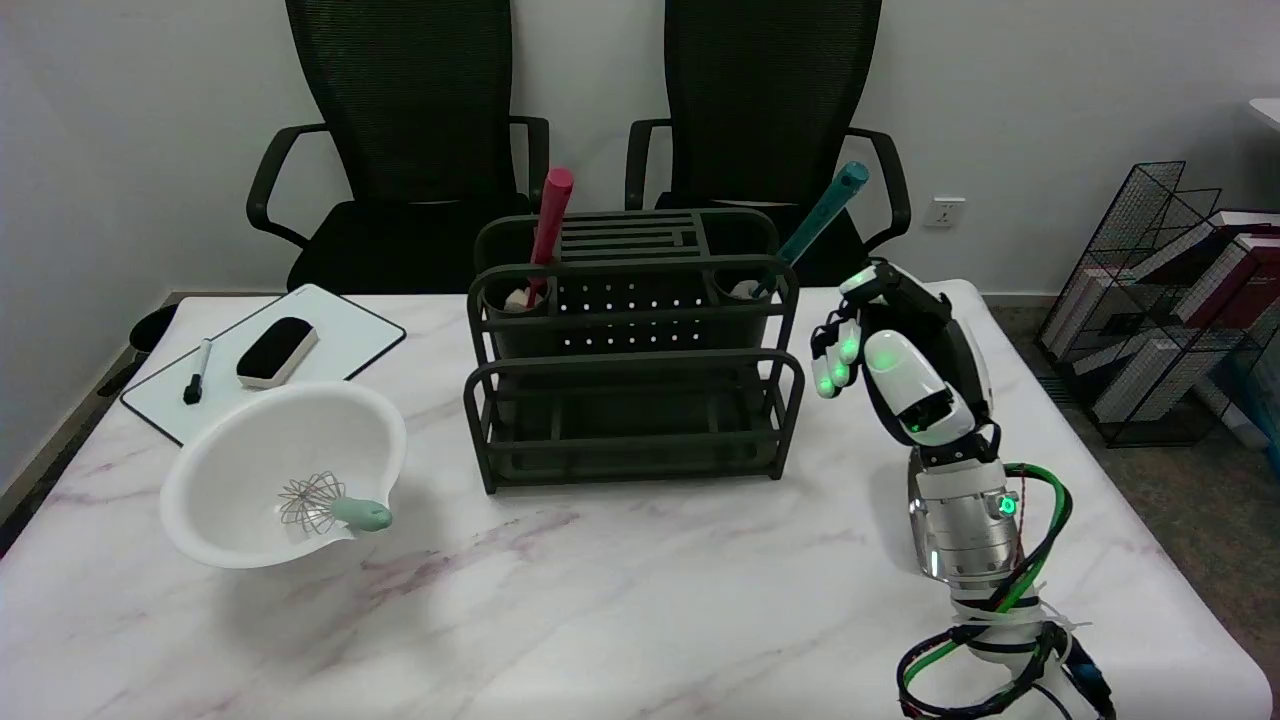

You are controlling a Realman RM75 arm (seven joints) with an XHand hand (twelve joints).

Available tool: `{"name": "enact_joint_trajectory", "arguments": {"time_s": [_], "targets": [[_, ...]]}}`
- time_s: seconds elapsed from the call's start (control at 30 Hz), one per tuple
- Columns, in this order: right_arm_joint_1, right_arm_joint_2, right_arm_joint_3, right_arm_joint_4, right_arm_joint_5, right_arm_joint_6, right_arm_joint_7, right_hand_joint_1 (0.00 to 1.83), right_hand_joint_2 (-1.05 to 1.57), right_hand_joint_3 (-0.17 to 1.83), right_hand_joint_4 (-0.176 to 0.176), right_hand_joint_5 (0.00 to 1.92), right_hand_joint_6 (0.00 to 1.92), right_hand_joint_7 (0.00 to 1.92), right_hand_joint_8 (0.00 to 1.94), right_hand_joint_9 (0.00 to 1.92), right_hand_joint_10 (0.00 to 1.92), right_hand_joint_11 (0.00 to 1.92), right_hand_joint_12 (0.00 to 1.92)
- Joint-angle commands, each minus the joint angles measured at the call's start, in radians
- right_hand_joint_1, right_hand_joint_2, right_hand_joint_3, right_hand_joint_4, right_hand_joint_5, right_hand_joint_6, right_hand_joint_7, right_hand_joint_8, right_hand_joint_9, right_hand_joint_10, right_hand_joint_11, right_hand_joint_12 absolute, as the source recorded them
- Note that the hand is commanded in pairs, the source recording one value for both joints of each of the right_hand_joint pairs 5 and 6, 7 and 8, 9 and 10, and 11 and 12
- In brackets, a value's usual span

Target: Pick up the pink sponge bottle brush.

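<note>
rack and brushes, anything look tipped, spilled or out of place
Nothing spilled or damaged. The pink brush stands nearly upright in the dark rack's left cup, while the teal brush leans right out of the right cup. The whisk lies in the white bowl.

The right arm (965, 530) is raised from the tabletop's near right corner, its wrist turned upward. The right hand (895, 350) is held in the air above the right side, fingers (835, 365) loosely curled and apart, nothing gripped.
</note>
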Motion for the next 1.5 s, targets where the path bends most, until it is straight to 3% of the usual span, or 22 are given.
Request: {"name": "enact_joint_trajectory", "arguments": {"time_s": [0.03,0.3,0.63,0.97,1.27,1.37,1.5], "targets": [[0.000,0.000,-0.015,-0.062,-0.006,-0.006,0.133,0.96,0.43,1.03,0.000,0.92,0.92,1.35,1.35,1.43,1.43,1.59,1.59],[-0.005,-0.002,-0.045,-0.013,-0.020,-0.049,0.125,0.95,0.50,1.01,0.000,0.94,0.94,1.37,1.37,1.44,1.44,1.59,1.59],[0.067,-0.005,0.020,0.176,-0.175,-0.394,0.122,0.96,0.48,0.99,0.000,0.92,0.92,1.35,1.35,1.41,1.41,1.47,1.47],[0.223,0.005,0.013,0.322,-0.180,-0.603,0.121,1.01,0.36,1.07,0.000,0.67,0.67,0.82,0.82,0.78,0.78,0.90,0.90],[0.353,-0.005,0.008,0.346,-0.172,-0.750,0.121,1.03,0.32,1.08,0.000,0.45,0.45,0.61,0.61,0.66,0.66,0.76,0.76],[0.394,-0.028,-0.003,0.320,-0.169,-0.796,0.121,1.04,0.23,1.11,0.000,0.23,0.23,0.51,0.51,0.61,0.61,0.69,0.69],[0.435,-0.065,0.006,0.241,-0.168,-0.788,0.121,1.05,0.17,1.11,0.000,0.14,0.14,0.47,0.47,0.56,0.56,0.60,0.60]]}}
